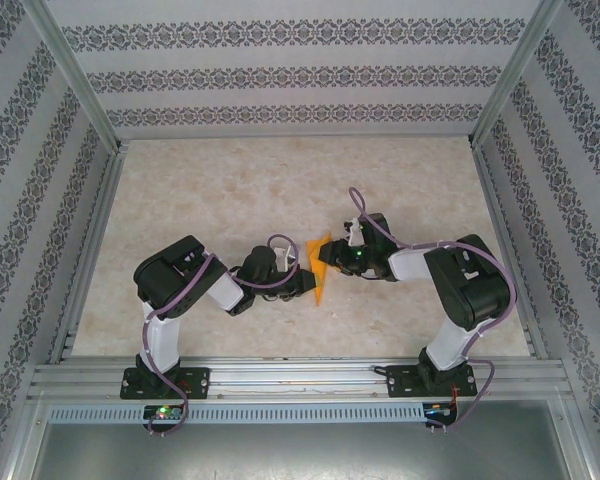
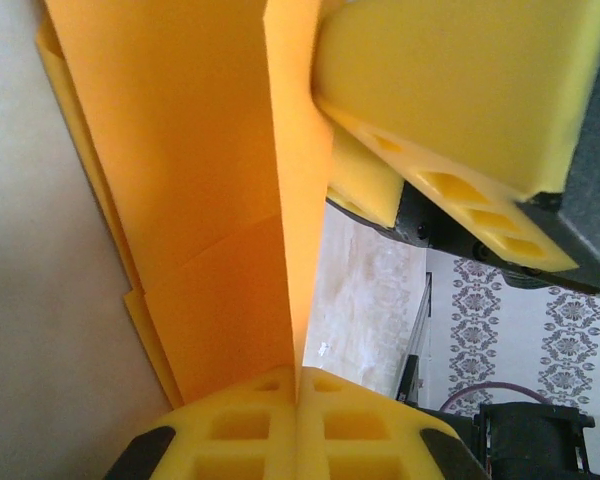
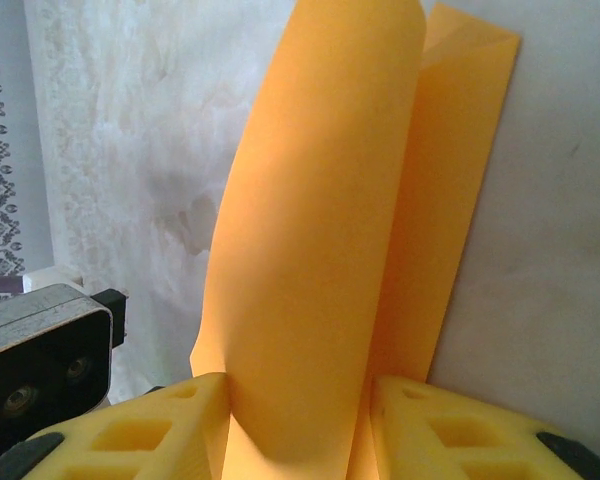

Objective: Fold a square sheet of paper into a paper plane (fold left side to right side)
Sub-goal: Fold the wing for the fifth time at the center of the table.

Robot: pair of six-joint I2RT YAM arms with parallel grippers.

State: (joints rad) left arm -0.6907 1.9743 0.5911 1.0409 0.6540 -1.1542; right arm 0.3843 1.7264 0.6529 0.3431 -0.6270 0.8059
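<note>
The orange square sheet of paper (image 1: 321, 270) is folded into a narrow pointed wedge and held up between the two grippers at the table's middle. My left gripper (image 1: 302, 282) is shut on it: its yellow foam fingertips (image 2: 270, 410) press together on a thin upright edge of the paper (image 2: 210, 200). My right gripper (image 1: 334, 256) comes in from the other side. Its fingers (image 3: 170, 425) stand apart, and a bowed, rounded flap of the paper (image 3: 315, 250) fills the gap and touches both pads. The right gripper's foam fingers (image 2: 450, 90) show close above the paper in the left wrist view.
The pale marbled table top (image 1: 230, 190) lies inside a metal frame, with patterned walls (image 1: 280, 75) on three sides. Both arm bases sit on the rail (image 1: 300, 378) at the near edge. The two wrists are nearly touching.
</note>
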